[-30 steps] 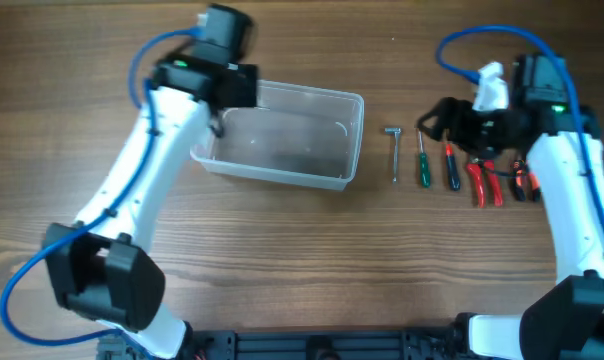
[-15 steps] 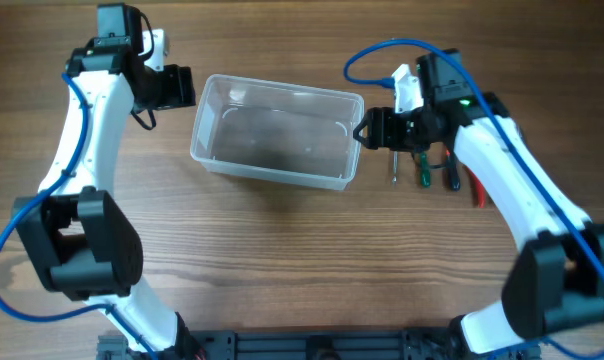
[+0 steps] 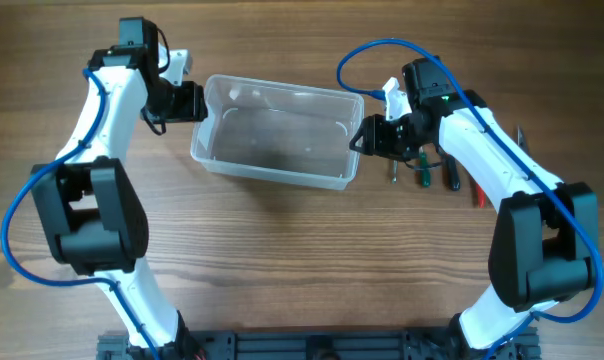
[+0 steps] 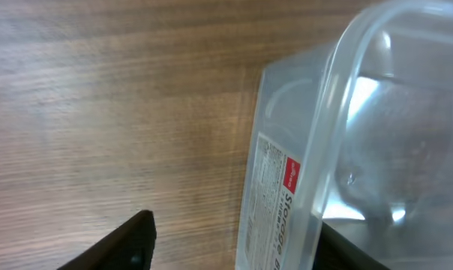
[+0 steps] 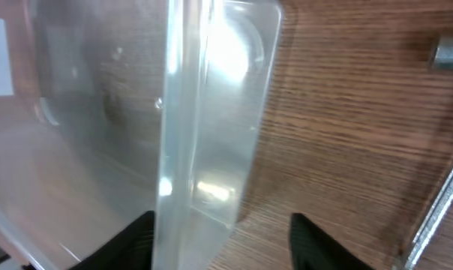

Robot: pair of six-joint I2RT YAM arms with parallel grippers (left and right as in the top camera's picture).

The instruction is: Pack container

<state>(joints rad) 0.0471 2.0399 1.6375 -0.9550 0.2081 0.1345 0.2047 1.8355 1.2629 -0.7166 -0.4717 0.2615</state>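
container [image 3: 277,172]: on bench [image 3: 302,260], between both tools | left tool [image 4: 234,225]: wide, astride one end wall | right tool [image 5: 223,219]: wide, astride the opposite end wall | handling: probably light, slick, slightly flexible; pinch the thick rim at each end.

From my seat I see a wood-grain table [image 3: 282,260] with small tools lying just behind the right pincer [image 3: 365,137], partly under its arm. Nearest is a metal T-wrench [image 3: 393,170], then a green-handled screwdriver [image 3: 420,176], then a red-and-black screwdriver [image 3: 452,181]. Beyond that is a red handle [image 3: 475,196] (only a sliver shows).
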